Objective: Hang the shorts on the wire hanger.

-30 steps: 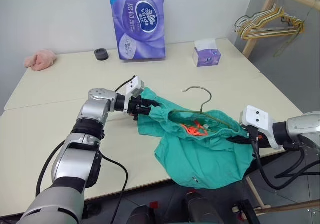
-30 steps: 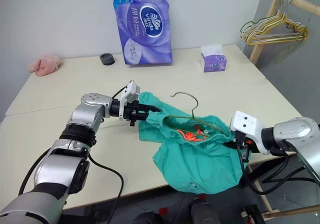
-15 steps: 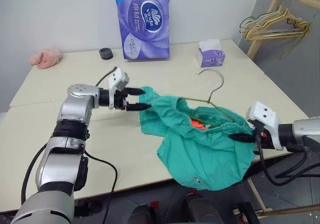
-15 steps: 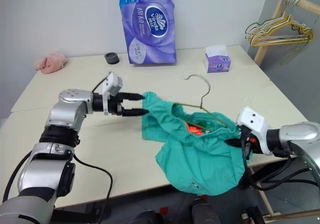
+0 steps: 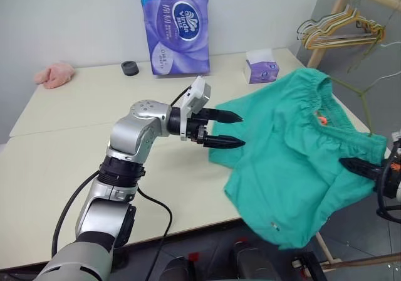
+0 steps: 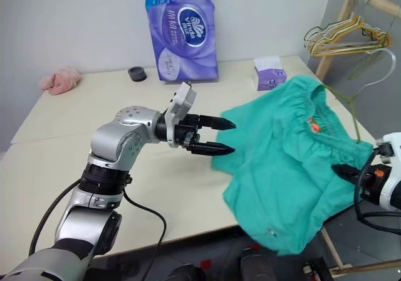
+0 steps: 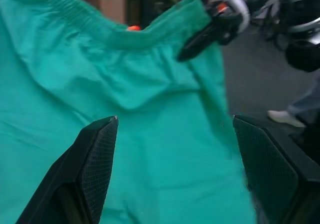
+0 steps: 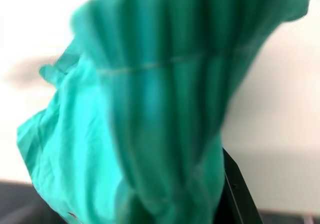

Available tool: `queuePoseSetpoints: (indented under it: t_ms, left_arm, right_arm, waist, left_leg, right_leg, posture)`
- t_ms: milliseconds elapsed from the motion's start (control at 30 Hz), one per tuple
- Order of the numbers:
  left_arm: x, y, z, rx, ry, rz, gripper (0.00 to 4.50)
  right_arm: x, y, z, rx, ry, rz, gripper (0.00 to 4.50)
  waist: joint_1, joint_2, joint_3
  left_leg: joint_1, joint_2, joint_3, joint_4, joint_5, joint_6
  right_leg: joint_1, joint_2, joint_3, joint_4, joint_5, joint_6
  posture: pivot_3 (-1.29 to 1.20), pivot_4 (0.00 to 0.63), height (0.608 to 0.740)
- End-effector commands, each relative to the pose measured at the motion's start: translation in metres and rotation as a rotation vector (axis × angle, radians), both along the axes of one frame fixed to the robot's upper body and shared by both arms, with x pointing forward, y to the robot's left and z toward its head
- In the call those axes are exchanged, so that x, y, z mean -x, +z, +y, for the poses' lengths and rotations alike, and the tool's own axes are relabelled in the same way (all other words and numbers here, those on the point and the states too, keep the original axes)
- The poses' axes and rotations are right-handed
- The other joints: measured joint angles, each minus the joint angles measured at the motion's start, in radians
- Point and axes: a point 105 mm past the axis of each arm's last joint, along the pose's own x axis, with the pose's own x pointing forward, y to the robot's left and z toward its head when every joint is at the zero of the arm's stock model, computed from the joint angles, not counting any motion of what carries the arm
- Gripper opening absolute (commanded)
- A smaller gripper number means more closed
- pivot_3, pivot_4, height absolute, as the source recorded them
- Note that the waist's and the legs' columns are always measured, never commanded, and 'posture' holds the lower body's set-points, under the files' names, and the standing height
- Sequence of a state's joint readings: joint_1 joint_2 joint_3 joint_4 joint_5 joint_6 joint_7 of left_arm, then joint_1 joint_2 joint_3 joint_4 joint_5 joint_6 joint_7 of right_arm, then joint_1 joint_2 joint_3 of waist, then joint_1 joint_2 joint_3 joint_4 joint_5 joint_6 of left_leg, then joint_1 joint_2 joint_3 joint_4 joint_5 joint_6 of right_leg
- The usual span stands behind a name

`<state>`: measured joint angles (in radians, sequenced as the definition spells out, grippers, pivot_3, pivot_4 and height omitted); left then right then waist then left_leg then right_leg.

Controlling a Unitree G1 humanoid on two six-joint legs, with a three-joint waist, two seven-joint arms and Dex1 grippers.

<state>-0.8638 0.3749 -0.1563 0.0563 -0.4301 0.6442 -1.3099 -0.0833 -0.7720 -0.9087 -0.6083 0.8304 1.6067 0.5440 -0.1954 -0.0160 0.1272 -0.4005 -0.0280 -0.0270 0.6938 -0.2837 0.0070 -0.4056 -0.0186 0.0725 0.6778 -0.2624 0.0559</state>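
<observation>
One pair of green shorts [image 5: 294, 149] hangs at the right of the frame, lifted over the table [image 5: 69, 149] edge. The right gripper [image 5: 360, 167] pinches them shut. The left gripper [image 5: 229, 129] gapes wide, holding nothing. One wire hanger [image 6: 357, 96] pokes out above.

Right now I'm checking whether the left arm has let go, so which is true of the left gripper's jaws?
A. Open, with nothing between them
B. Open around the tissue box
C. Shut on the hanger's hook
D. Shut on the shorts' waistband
A: the left gripper has its jaws spread apart with nothing between them, their tips over the edge of the shorts, which the right gripper holds up.
</observation>
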Motion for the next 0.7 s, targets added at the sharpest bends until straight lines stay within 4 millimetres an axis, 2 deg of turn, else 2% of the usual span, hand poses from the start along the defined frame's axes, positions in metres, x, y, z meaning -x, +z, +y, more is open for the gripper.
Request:
queuePoseSetpoints:
  t_ms: [33, 133, 200, 267, 433, 567, 700]
  left_arm:
    - [0.010, 0.022, -0.026, 0.013, -0.059, -0.167, 3.86]
    - [0.010, 0.028, -0.036, 0.034, -0.052, -0.223, 3.86]
    - [0.008, 0.035, -0.050, 0.059, -0.023, -0.298, 3.86]
    - [0.010, 0.039, -0.059, 0.069, -0.023, -0.330, 3.86]
    - [0.026, 0.054, -0.082, 0.147, -0.096, -0.376, 3.86]
    - [0.029, 0.058, -0.089, 0.156, -0.106, -0.402, 3.86]
    - [0.033, 0.065, -0.097, 0.176, -0.123, -0.435, 3.86]
  right_arm:
    - [0.008, 0.013, -0.021, 0.037, -0.155, -0.063, 0.00]
    - [0.010, 0.019, -0.037, 0.041, -0.258, -0.080, 0.00]
    - [0.013, 0.033, -0.059, 0.071, -0.398, -0.118, 0.00]
    - [0.014, 0.043, -0.072, 0.056, -0.477, -0.142, 0.00]
    - [0.010, 0.072, -0.108, 0.013, -0.708, -0.178, 0.00]
    - [0.005, 0.082, -0.120, -0.030, -0.781, -0.164, 0.00]
    - [-0.007, 0.088, -0.136, -0.128, -0.880, -0.124, 0.00]
  waist:
    - [-0.002, 0.003, 0.004]
    - [-0.019, 0.003, 0.007]
    - [-0.030, 0.005, 0.014]
    - [-0.036, 0.007, 0.023]
    - [-0.062, 0.005, 0.039]
    - [-0.081, 0.002, 0.044]
    - [-0.095, 0.008, 0.051]
  left_leg:
    - [0.000, -0.001, 0.001, 0.000, 0.000, 0.000]
    - [0.001, -0.002, 0.004, 0.000, -0.001, 0.002]
    - [0.001, -0.002, 0.004, 0.000, -0.001, 0.003]
    - [0.001, -0.004, 0.006, 0.000, -0.002, 0.004]
    - [0.000, -0.004, 0.014, -0.002, -0.004, 0.007]
    - [0.001, -0.004, 0.023, -0.002, -0.006, 0.011]
    - [0.001, -0.002, 0.030, -0.005, -0.008, 0.014]
  right_leg:
    - [0.000, 0.000, 0.001, 0.000, -0.001, 0.001]
    - [0.001, 0.000, 0.002, -0.001, -0.003, 0.005]
    - [0.001, 0.001, 0.003, -0.001, -0.004, 0.006]
    - [0.001, 0.003, 0.004, -0.002, -0.004, 0.007]
    - [0.001, 0.005, 0.016, -0.004, -0.005, 0.008]
    - [0.001, 0.005, 0.024, -0.007, -0.006, 0.011]
    - [0.001, 0.007, 0.029, -0.016, -0.003, 0.016]
  posture:
    - [-0.39, 0.162, 0.740]
    - [-0.41, 0.174, 0.740]
    - [-0.42, 0.180, 0.740]
    - [-0.42, 0.191, 0.740]
    - [-0.43, 0.199, 0.740]
    - [-0.41, 0.210, 0.740]
    - [-0.40, 0.214, 0.740]
